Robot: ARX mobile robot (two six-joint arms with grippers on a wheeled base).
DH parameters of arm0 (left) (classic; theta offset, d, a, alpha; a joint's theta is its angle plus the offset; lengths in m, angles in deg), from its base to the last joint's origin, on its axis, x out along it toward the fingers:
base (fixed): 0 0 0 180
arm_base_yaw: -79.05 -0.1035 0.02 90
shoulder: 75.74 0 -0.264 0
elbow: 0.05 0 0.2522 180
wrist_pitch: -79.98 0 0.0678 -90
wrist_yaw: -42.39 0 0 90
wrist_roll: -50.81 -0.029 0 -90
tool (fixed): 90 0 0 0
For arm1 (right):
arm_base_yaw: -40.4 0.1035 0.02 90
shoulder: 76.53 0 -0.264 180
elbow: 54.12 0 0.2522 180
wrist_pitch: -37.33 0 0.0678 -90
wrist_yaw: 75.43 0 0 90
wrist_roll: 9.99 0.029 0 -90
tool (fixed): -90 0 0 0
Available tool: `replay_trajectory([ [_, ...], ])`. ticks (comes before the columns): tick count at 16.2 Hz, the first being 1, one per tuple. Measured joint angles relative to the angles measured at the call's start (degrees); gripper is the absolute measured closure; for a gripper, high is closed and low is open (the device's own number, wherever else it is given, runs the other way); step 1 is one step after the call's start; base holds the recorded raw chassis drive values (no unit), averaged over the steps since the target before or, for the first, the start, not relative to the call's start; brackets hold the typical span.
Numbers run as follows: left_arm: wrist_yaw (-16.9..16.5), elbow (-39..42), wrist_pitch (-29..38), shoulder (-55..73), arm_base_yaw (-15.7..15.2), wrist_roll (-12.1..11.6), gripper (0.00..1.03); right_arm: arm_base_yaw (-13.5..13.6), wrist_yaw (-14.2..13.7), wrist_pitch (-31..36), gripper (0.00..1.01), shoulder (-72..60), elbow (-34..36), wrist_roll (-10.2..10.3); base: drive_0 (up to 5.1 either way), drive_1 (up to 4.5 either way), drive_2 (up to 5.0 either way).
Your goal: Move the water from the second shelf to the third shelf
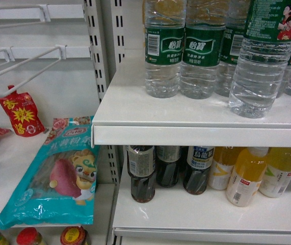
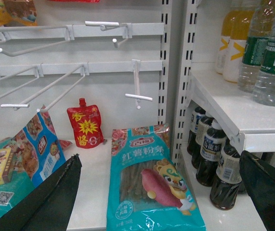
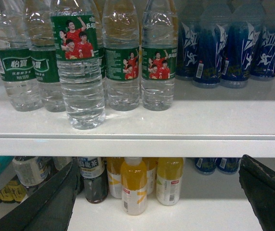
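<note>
Shelf (image 3: 185, 122): water (image 3: 82, 72) stands upright at its near edge, ahead of the row.
Arm: your right gripper (image 3: 159, 202) faces it; left gripper (image 2: 161, 197) looks at the far-left bay.
Direction: water lies up and left of your right fingers (image 3: 45, 202).
Fingers: both pairs wide, empty.
Water: clear, ribbed, green label.

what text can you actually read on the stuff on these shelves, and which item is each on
"怡寶" in white on the green labels of the water bottles.
"红薯粉条" on the teal sweet potato noodle bag.
"香" and "酱" in yellow on the red sauce pouch.
"乌龙茶" on the dark tea bottle, only roughly legible.
Fine print, barcodes, the yellow juice bottles' labels and the blue drink bottles' graphics are too small or blurred to read.
</note>
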Motion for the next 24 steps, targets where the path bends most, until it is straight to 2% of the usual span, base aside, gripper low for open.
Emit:
replay_trajectory([
  [24, 0.0, 0.0, -0.2, 0.0, 0.0, 0.0, 0.05, 0.0, 0.0, -0.1, 0.03, 0.0, 0.0, -0.1, 0.0, 0.0, 0.0],
])
